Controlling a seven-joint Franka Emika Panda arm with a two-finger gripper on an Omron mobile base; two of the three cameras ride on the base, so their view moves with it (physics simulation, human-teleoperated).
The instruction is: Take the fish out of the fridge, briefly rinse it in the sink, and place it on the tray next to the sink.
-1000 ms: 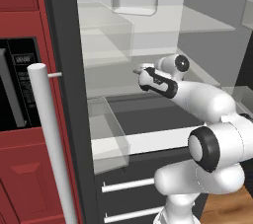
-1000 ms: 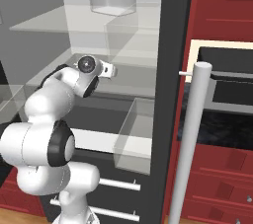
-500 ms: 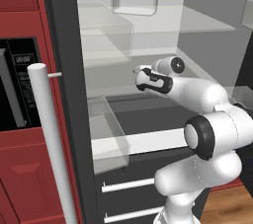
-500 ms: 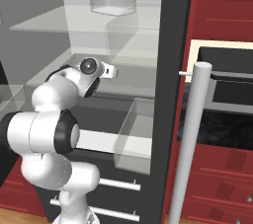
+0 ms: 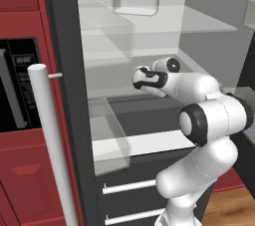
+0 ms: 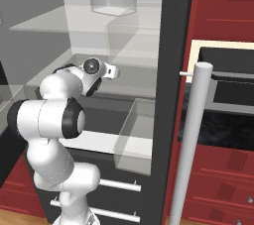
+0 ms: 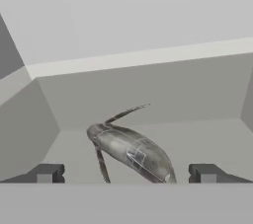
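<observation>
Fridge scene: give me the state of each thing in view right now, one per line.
fridge: door open, arm reaching inside.
fish: lying on the fridge shelf, not gripped.
claw: open, a fingertip on either side of the fish.
clear bin: on the top shelf, untouched.

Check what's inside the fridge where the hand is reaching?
A fish lies on the fridge shelf, between the open pincer tips. Higher up sits a clear bin. The fish's near end is cut off by the hand view's bottom.
</observation>
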